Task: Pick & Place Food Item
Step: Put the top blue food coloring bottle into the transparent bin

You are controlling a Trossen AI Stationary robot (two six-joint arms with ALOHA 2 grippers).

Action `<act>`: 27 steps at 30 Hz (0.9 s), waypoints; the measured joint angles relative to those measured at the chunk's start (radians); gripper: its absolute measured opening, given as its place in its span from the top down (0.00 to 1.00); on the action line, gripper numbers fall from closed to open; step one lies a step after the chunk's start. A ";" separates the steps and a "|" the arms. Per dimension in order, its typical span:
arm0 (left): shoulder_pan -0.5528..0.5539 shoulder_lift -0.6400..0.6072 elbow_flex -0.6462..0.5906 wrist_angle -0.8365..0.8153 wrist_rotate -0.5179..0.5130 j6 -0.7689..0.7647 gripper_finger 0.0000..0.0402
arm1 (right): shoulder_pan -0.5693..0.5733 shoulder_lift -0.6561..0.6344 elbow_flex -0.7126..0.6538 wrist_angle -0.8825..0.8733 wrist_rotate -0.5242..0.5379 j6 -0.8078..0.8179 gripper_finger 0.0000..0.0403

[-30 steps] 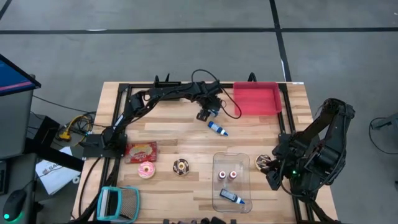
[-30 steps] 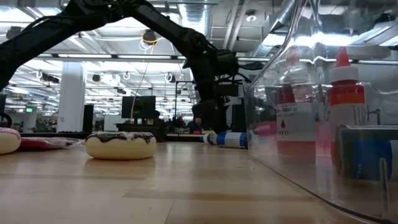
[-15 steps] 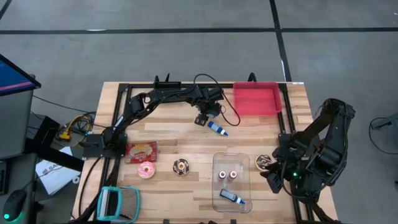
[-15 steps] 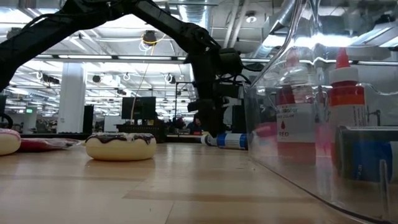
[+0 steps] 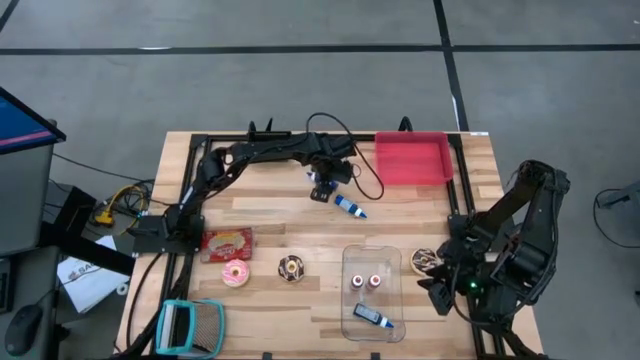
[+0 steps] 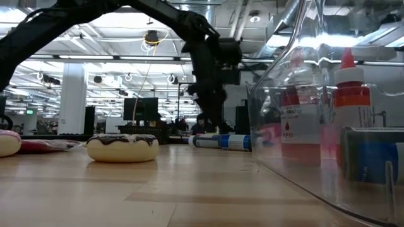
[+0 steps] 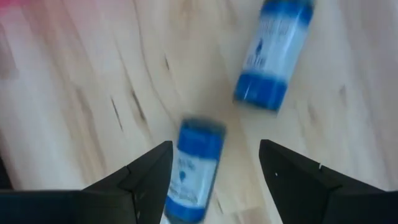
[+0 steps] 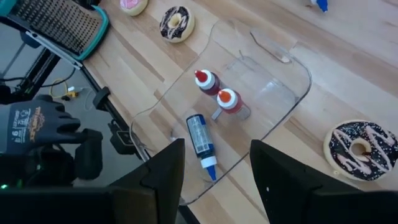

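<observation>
While open, left hand (image 5: 320, 189) hovers beside blue tube (image 5: 349, 207).

This is a big open robotics lab or industrial workspace. Beyond the wooden surface (image 5: 300, 230), level across it, stretches a long hall with rows of ceiling strip lights (image 6: 95, 63), exposed silver ducts (image 6: 278, 25) overhead, white columns (image 6: 72, 94) and dark monitors (image 6: 140, 108) on far benches. The floor (image 5: 300, 60) around the surface is bare grey concrete with dark lines. Left of the surface, cables (image 5: 115, 200) trail beside a screen's corner (image 5: 20, 120).
</observation>
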 joint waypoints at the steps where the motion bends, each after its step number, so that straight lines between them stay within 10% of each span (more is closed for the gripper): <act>1: 0.001 -0.005 0.000 0.004 0.008 0.000 0.41 | 0.000 0.000 0.000 -0.001 0.002 0.000 0.57; 27: 0.023 0.010 -0.135 0.036 -0.030 0.035 0.46 | 0.021 0.000 0.000 -0.015 0.002 0.016 0.57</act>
